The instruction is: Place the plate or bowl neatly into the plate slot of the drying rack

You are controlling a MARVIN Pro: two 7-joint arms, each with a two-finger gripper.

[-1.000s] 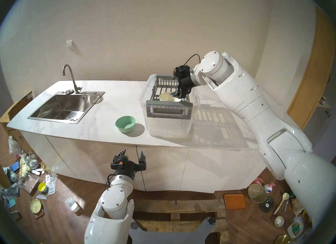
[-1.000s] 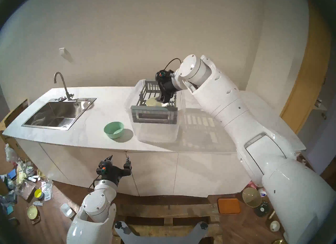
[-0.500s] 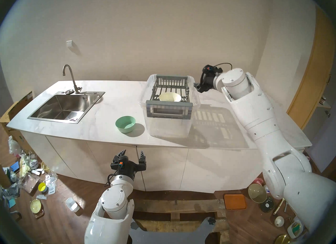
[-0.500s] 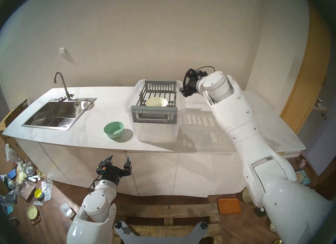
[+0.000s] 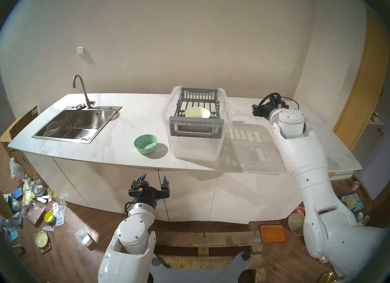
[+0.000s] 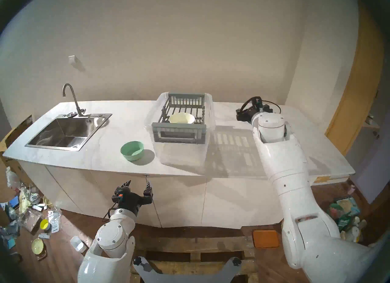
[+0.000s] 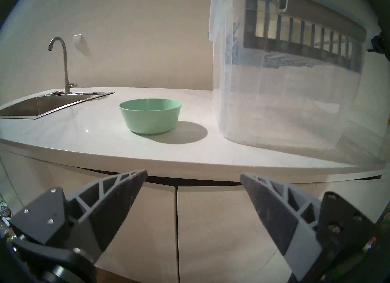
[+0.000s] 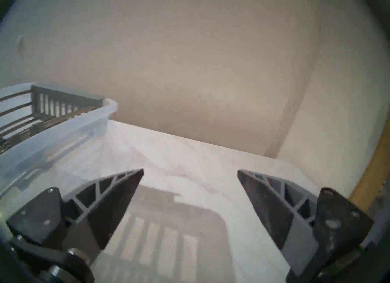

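A cream bowl [image 5: 197, 112] rests opening-up on the grey beaded floor bars [image 5: 200, 104] of the grey drying rack [image 5: 196, 120], near its front wall; it also shows in the head right view [image 6: 182, 118]. The rack sits in the top of a clear plastic tub [image 5: 196, 147]. A mint-green bowl [image 5: 145, 143] stands upright on the counter left of the tub, and shows in the left wrist view [image 7: 150, 115]. My right gripper [image 8: 190, 170] is open and empty, high over the counter right of the tub [image 5: 255, 110]. My left gripper [image 7: 193, 172] is open and empty in front of the counter's front edge [image 5: 154, 178].
A steel sink [image 5: 71, 124] with a faucet [image 5: 81, 90] is at the counter's left end. The wall runs close behind the counter. Clutter lies on the floor at both sides, with an orange tray [image 5: 272, 234] and a wooden pallet in front of me.
My right gripper moved away from the cream bowl, out of the rack and swung right and down over the counter. The bowl stays in the rack. The left arm has not moved.
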